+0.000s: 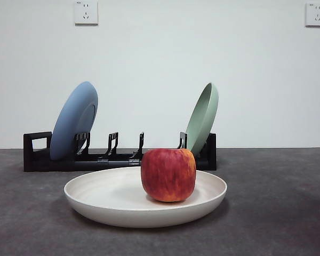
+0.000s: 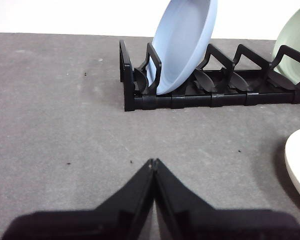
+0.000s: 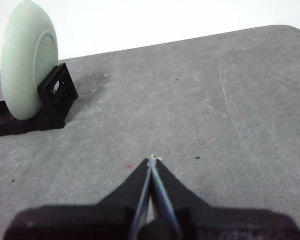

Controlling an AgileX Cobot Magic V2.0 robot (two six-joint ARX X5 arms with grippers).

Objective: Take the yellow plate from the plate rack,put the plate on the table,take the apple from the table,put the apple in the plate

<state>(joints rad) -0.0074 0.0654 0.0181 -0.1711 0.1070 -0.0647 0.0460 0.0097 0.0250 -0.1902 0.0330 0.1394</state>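
The cream yellow plate lies flat on the dark grey table, in front of the black plate rack. The red apple stands inside the plate, right of its middle. Only an edge of the plate shows in the left wrist view. My left gripper is shut and empty above bare table, short of the rack's handle end. Over bare table beside the rack's other end, my right gripper is shut and holds nothing. Neither arm shows in the front view.
A blue plate leans in the rack's left slot and a pale green plate in its right slot. The slots between them hold nothing. A white wall with two sockets stands behind the table.
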